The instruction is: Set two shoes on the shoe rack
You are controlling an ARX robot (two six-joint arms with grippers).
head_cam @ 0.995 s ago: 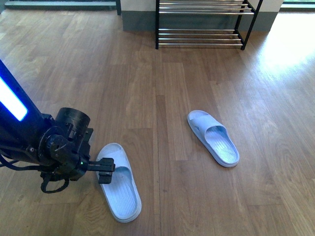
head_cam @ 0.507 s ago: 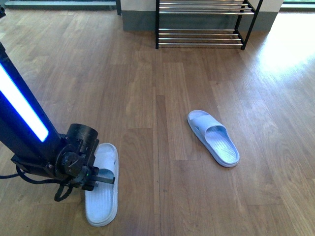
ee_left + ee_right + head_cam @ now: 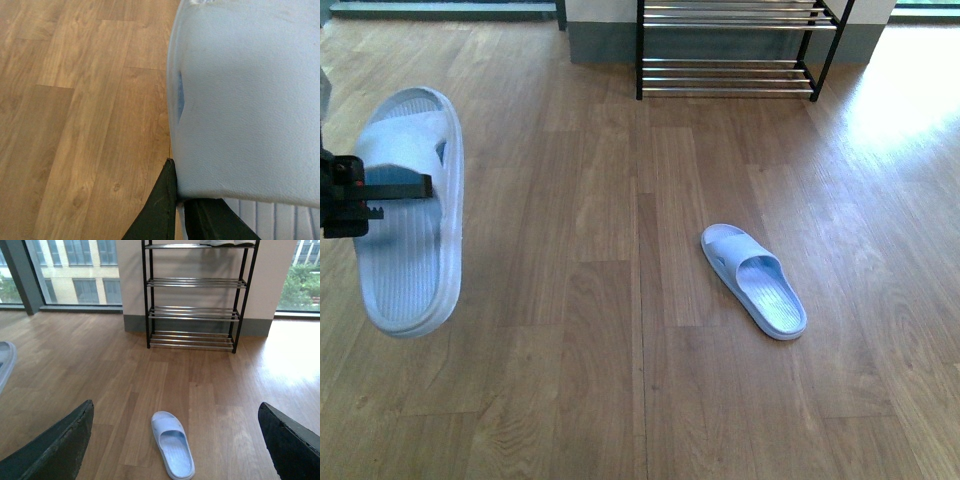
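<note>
The shoes here are two light blue slippers. One slipper [image 3: 408,215] hangs in the air at the far left, sole side down and toe pointing away, and my left gripper [image 3: 420,187] is shut on its strap. In the left wrist view that strap [image 3: 245,100] fills the right half of the picture, pinched between the black fingers [image 3: 162,210]. The other slipper [image 3: 755,282] lies flat on the floor right of centre. My right gripper [image 3: 175,440] is open well back from it, and this slipper [image 3: 172,452] shows between its fingers. The black shoe rack [image 3: 730,75] with chrome bars stands against the far wall.
Wood plank floor [image 3: 620,350] runs all around. In the right wrist view the rack [image 3: 192,315] has several tiers, with a pale object [image 3: 225,242] on its top one. Large windows [image 3: 65,270] flank the wall behind it.
My left gripper has risen from the floor with the slipper, carrying it up and to the left. Most of the arm has left the front view. The other slipper has not moved.
</note>
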